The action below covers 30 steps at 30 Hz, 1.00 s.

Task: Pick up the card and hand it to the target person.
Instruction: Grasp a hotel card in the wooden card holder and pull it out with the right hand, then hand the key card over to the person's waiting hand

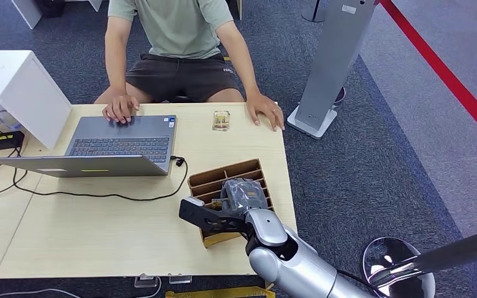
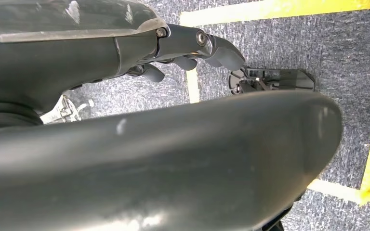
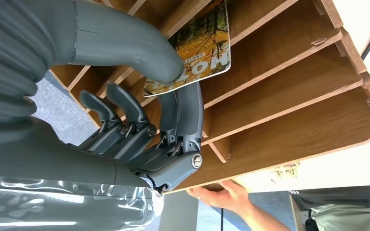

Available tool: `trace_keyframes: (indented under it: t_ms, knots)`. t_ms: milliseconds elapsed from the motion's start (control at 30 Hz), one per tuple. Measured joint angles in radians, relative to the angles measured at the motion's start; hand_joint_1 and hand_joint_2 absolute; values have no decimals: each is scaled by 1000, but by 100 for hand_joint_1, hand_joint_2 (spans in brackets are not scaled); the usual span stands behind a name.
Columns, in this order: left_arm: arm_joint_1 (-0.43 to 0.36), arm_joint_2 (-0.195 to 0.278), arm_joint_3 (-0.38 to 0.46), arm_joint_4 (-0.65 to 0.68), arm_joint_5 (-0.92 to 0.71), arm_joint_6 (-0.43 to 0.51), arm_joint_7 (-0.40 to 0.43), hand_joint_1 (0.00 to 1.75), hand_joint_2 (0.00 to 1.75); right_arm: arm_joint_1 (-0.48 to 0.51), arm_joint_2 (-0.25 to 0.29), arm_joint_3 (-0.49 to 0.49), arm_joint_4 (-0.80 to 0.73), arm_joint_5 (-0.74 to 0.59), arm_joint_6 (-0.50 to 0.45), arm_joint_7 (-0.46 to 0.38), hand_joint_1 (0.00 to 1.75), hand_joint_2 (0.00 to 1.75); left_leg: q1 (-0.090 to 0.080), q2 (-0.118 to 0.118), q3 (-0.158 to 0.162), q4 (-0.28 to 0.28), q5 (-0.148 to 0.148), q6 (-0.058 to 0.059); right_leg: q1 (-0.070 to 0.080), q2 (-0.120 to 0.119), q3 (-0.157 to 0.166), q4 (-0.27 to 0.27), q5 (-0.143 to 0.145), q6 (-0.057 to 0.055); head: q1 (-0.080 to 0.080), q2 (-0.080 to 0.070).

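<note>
An open grey laptop (image 1: 121, 144) sat on the pale wooden worktop (image 1: 99, 230), its black cable (image 1: 87, 194) looping beside it. A small printed card lay near the far edge. A white cabinet (image 1: 18, 87) stood left.

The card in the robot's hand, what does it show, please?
An orange-yellow autumn forest scene, on the card, clearest from the right wrist.

Bright, even indoor light with soft shadows on the bench (image 1: 130, 236); both wrist views blur close up.
</note>
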Motion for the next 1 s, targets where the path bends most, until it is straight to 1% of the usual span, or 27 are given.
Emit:
trace_keyframes:
  t_ms: [400,567,633,733,833,933,1000]
  knots:
    - [1,0,0,0,11,13,-11,0,0,0,-5,-4,-16,21,-7,0,175,175,0,0,0,0,0,0,0,0,0,0,0,0,0,0]
    - [3,0,0,0,22,13,-11,0,0,-28,-25,-35,-133,91,32,0,175,175,0,0,0,0,0,0,0,0,0,0,0,0,0,0]
    - [4,0,0,0,23,13,-11,0,0,-51,-35,-57,-195,109,29,0,175,175,0,0,0,0,0,0,0,0,0,0,1,0,0,0]
    - [5,0,0,0,19,12,-13,0,0,-96,-55,-87,-287,115,-8,0,175,175,0,0,1,1,0,0,0,0,0,0,1,0,0,0]
    - [5,0,0,0,7,10,-19,0,0,-146,-75,-111,-350,112,-67,-2,175,175,0,0,0,1,0,0,0,0,0,0,1,0,1,0]
    - [0,0,0,0,-10,8,-19,0,0,-197,-89,-117,-370,103,-135,-20,175,175,0,0,0,0,0,0,0,0,0,0,1,0,0,0]
    - [-8,-1,-2,0,-25,4,-13,0,0,-237,-91,-115,-346,91,-177,-59,175,175,0,0,-1,0,0,0,0,0,0,0,1,0,0,0]
